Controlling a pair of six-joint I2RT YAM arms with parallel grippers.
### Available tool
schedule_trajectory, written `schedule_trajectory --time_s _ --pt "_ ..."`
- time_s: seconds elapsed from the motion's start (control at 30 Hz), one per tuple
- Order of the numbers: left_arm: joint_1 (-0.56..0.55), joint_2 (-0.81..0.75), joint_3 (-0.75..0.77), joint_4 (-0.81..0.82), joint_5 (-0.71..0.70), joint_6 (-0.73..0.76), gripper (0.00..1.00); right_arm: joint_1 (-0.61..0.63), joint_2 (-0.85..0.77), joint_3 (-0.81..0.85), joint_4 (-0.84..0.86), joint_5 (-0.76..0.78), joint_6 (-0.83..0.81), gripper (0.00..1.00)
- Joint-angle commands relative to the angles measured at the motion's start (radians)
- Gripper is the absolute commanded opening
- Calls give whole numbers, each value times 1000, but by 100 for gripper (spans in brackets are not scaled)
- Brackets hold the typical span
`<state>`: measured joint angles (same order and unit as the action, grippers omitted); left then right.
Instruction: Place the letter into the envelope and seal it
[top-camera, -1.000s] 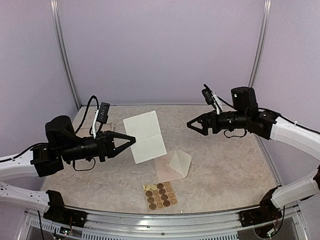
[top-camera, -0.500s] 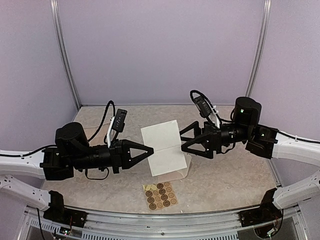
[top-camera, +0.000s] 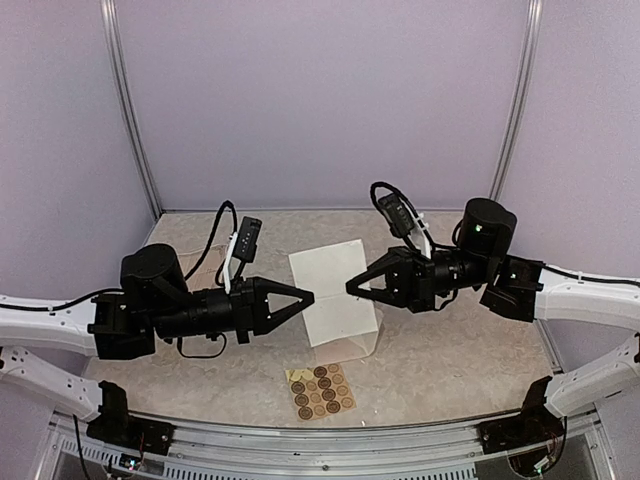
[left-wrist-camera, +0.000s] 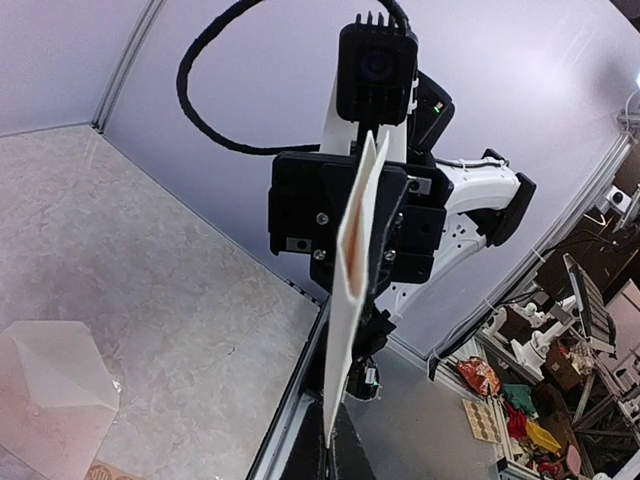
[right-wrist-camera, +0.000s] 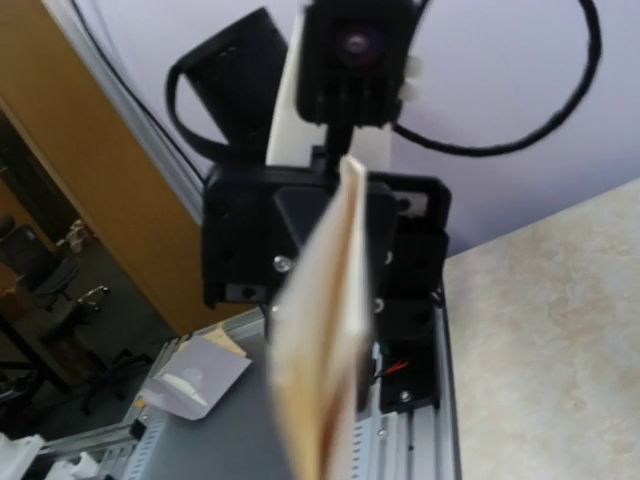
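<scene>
The letter (top-camera: 331, 300), a white sheet, hangs in the air above the table's middle, held between both arms. My left gripper (top-camera: 308, 296) is shut on its left edge and my right gripper (top-camera: 352, 288) is shut on its right edge. The left wrist view shows the letter (left-wrist-camera: 350, 300) edge-on, rising from my left gripper (left-wrist-camera: 336, 455) toward the right arm's black gripper body behind it. In the right wrist view the letter (right-wrist-camera: 325, 350) is a blurred edge-on strip. The envelope (top-camera: 365, 345) lies on the table beneath, mostly hidden by the sheet; it shows again as envelope (left-wrist-camera: 50, 395).
A tan sheet of round brown stickers (top-camera: 320, 390) lies near the front edge of the table (top-camera: 450, 360). Purple walls and metal posts enclose the back and sides.
My left gripper carried the letter to the right. My right arm came in from the right, and its open jaws shut on the sheet's right edge.
</scene>
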<state>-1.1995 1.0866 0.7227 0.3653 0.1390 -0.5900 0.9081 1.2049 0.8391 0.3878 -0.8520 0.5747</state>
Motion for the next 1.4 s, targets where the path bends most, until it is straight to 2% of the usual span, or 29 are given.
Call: schedule_trajectory --time_s 0.0,0.1,0.17,0.2,0.3,0.57,0.77,1.03,1.37 --pt "-6 20 34 -11 -40 6 0 7 -1 1 -27 47 0 0" --pt "-6 35 38 -44 -98 -7 28 4 -13 15 -151 194 -26 0" --pt "0 44 35 -79 -164 -30 41 -15 -16 16 -234 287 -25 0" --pt "7 49 33 -98 -194 -48 46 -30 -15 10 -261 318 -16 0" --pt "47 73 13 -135 -236 -132 54 -97 -6 -16 -332 377 13 0" --pt "155 239 -30 -97 -206 -293 55 -264 105 -38 -443 400 45 0" --pt "199 417 1 -65 -157 -340 54 -291 229 19 -519 467 10 0" --pt "241 599 14 32 -41 -371 53 -327 355 39 -530 479 -11 0" --pt "259 735 76 -6 -47 -358 50 -344 442 76 -562 504 -46 0"
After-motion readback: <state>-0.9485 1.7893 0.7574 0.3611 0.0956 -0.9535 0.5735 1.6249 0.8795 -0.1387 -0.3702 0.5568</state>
